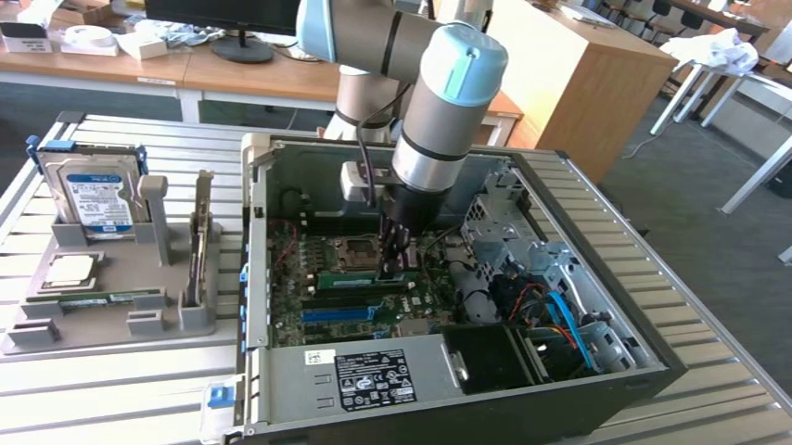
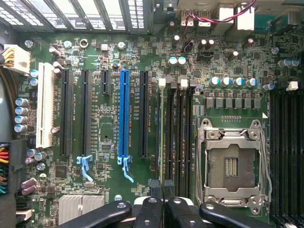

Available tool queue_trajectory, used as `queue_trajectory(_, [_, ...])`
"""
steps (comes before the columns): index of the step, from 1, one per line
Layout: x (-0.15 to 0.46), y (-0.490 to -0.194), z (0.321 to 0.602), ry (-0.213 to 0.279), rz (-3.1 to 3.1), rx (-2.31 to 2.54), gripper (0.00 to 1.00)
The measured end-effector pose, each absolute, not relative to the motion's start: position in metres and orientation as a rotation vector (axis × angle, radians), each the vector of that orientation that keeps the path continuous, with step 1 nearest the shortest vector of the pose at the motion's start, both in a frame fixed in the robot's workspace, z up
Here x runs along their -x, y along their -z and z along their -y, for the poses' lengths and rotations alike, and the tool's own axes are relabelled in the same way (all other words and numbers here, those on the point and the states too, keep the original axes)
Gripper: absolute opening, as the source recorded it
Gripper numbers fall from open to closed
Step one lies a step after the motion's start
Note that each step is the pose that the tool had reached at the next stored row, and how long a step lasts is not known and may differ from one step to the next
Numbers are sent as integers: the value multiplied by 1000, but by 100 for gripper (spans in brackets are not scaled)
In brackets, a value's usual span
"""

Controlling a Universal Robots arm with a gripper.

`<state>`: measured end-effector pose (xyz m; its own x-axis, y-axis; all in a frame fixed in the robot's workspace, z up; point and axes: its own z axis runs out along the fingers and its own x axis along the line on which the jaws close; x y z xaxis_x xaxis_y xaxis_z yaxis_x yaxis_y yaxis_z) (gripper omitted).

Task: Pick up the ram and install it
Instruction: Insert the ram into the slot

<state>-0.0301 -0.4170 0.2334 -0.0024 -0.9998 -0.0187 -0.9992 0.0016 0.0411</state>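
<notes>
Ram (image 1: pixel 377 275) stands on edge inside the open computer case (image 1: pixel 258 278), at the memory slots (image 2: pixel 185 137) of the green motherboard (image 2: pixel 107 124) just beside the square processor socket (image 2: pixel 232 164), where the gripper (image 2: pixel 162 187), reaching straight down, is clenched tight on the stick's upper edge.

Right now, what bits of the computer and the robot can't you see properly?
- Wrist view: whether the shut gripper pinches the ram or just touches it; the gripper itself covers that spot.
- Exterior view: part of the motherboard is hidden behind the arm.
- Exterior view: writing on the power supply label is too small to read.
</notes>
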Motion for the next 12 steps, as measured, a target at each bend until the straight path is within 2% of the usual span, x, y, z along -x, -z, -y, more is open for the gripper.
queue_trajectory(12, [30,-233,417,66,2212,-2208,11])
